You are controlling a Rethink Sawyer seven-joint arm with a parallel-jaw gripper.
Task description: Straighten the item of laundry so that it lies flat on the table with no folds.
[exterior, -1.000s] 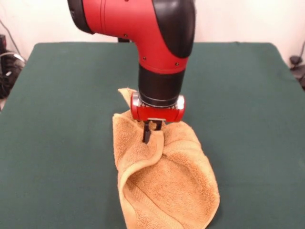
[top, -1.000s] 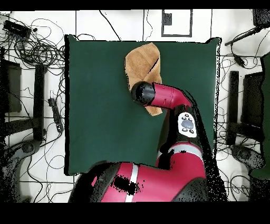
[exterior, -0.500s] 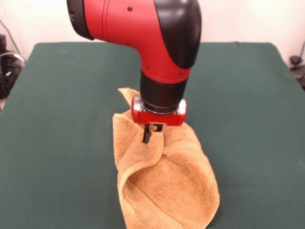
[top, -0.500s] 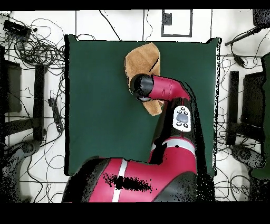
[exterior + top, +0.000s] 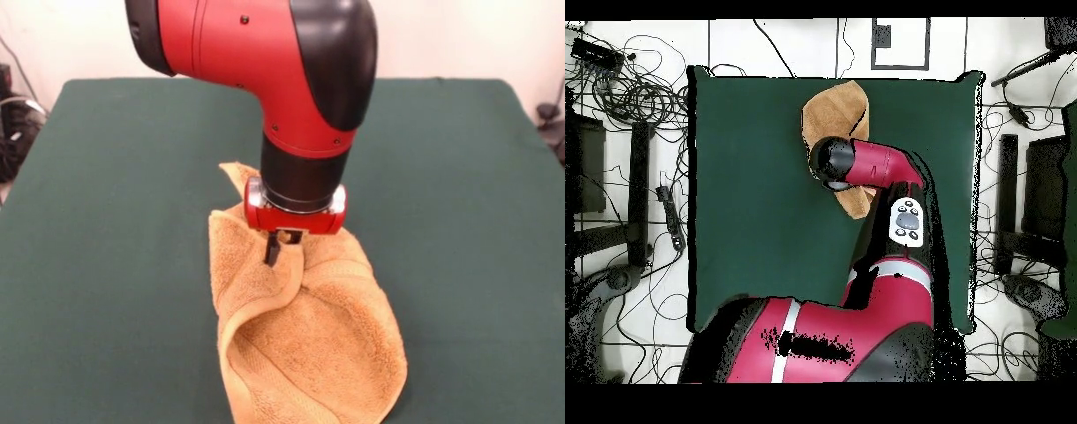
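The big table covered in plain dark green cloth point(image 5: 106, 265) has a crumpled golden-orange fluffy towel point(image 5: 309, 344) lying near its front edge, the red and black arm's gripper point(image 5: 279, 249) pinches a raised fold of it, and black cables point(image 5: 635, 90) lie on the floor around.

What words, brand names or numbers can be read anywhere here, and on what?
None can be read.
The arm shows plain red and black shells, no lettering.
The towel and table are bare of print.
The button panel on the arm has marks too small to read.
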